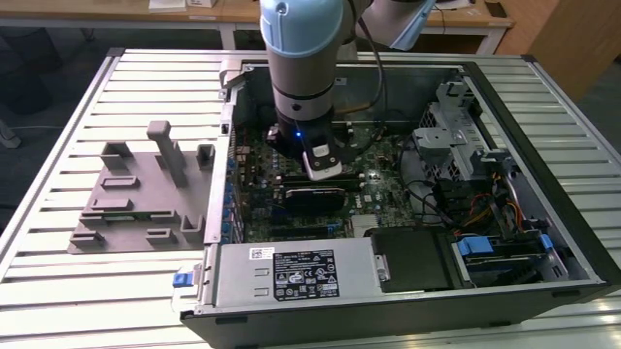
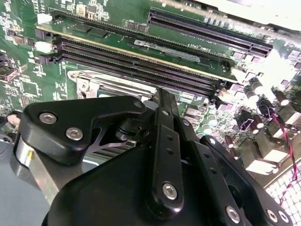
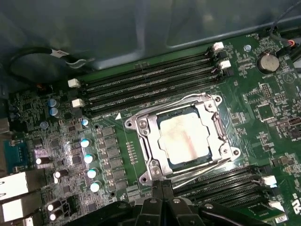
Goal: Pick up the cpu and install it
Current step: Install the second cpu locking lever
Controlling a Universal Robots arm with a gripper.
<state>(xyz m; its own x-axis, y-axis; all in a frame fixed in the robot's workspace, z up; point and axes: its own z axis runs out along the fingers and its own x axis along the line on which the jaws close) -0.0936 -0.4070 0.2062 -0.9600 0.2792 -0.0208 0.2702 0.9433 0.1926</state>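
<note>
The arm (image 1: 302, 73) reaches down into an open computer case (image 1: 543, 240) lying on a slatted table (image 1: 87, 291), its gripper (image 1: 324, 169) hanging low over the green motherboard (image 3: 263, 117). In the first wrist view, the cpu (image 3: 184, 137) sits flat in its socket, silver top up, framed by a metal bracket (image 3: 141, 129), directly ahead of the gripper's (image 3: 162, 188) black fingers (image 3: 157, 187). The two fingers appear pressed together at their tips with nothing between them, just short of the bracket's near edge and apart from the chip. Memory slots (image 3: 150, 87) run in rows on the far side of the socket, and more lie on the near side beside the fingers. In the second wrist view, the gripper's (image 2: 162, 101) black linkage stands over the board, with the bracket's edge (image 2: 108, 82) just beyond it. Outside the case, on the exterior view's left, a grey fixture (image 1: 145, 196) rests on the table, well apart from the gripper.
</note>
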